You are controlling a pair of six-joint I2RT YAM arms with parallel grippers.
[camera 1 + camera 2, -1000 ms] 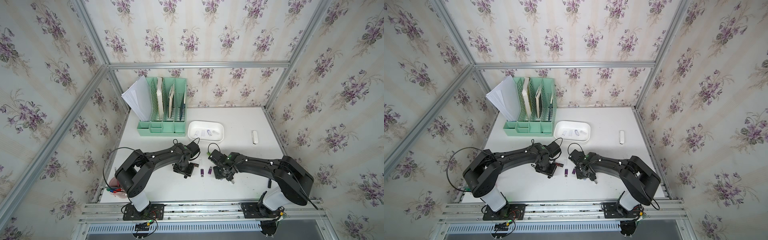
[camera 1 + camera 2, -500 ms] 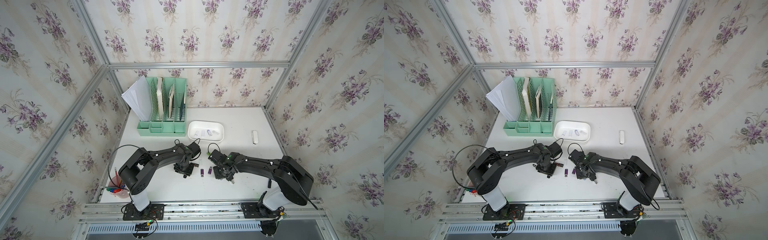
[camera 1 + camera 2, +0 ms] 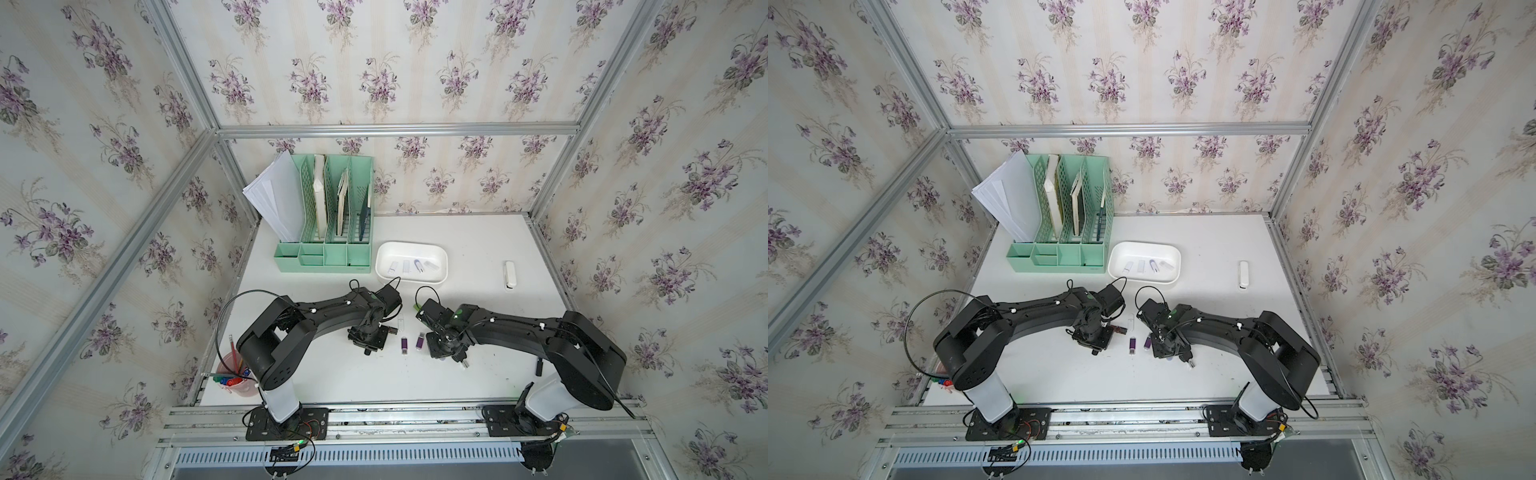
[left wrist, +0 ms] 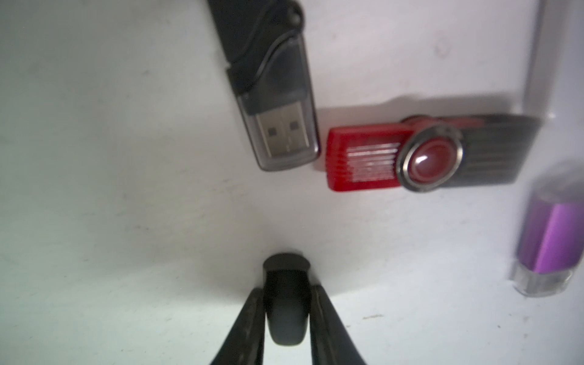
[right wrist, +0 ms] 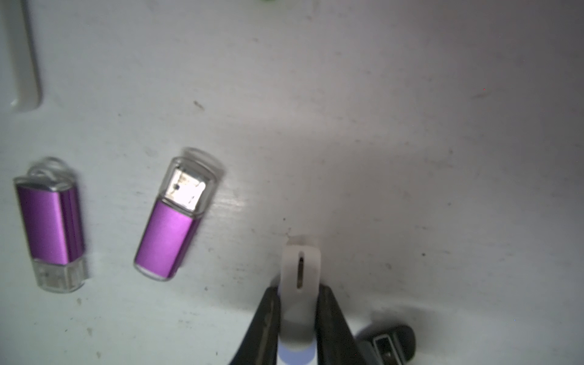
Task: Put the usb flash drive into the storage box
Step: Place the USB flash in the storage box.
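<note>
**Now both grippers grip a drive, short of the box**

Nearest you, the pen cup point(image 3: 237, 386) stands at the near left corner of the table point(image 3: 374, 386). Further in, your left gripper point(image 4: 286, 292) is closed on a small black drive point(image 4: 286, 328), whose tip is down at the tabletop; whether it touches, you cannot tell. Ahead of it lie a clear-capped drive point(image 4: 278, 104) and a red drive point(image 4: 363, 161), nearly touching. Your right gripper point(image 5: 299, 292) is pinched on a white drive point(image 5: 301, 259), likewise low over the table, with another dark drive point(image 5: 390, 343) just beside it. Between the two grippers lie two purple drives point(image 3: 403, 345), apart from each other. Beyond them, mid-table, the box point(image 3: 411, 250) sits apart from both arms and holds several pale drives point(image 3: 413, 266). Just left of it stands the green organizer point(image 3: 324, 253). A white stick point(image 3: 510, 274) lies well to the right of the box.
</note>
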